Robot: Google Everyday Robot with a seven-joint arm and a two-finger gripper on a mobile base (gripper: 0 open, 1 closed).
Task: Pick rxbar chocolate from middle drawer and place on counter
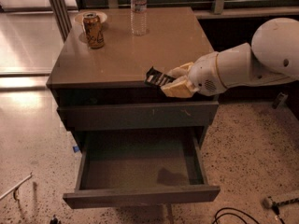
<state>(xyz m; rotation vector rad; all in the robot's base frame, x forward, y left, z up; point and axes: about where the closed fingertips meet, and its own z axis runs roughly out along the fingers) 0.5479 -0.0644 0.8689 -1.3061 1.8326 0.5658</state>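
While the orange-brown metal soda can (93, 30) stands at the far left of the smooth tan-beige table (121, 59), just in front of a small pale round plate (106, 17), the clear plastic water bottle (138, 10) stands upright near the far edge beside them. Below the top, the wide grey middle drawer (140, 196) is pulled out. Right of centre, the small flat black-wrapped rxbar chocolate (156, 77) hangs tilted at the table's front edge, about level with the top and well above the drawer. It is pinched by one end between the two cream fingers of the hand (169, 81). The white rounded arm (252, 64) reaches in from the right. The picking looks done, and the step in hand is the carry to the table. The next move calls for bringing the bar farther in over the bare near part and lowering it until it lies flat. The fingers can then part, well clear of can and bottle.
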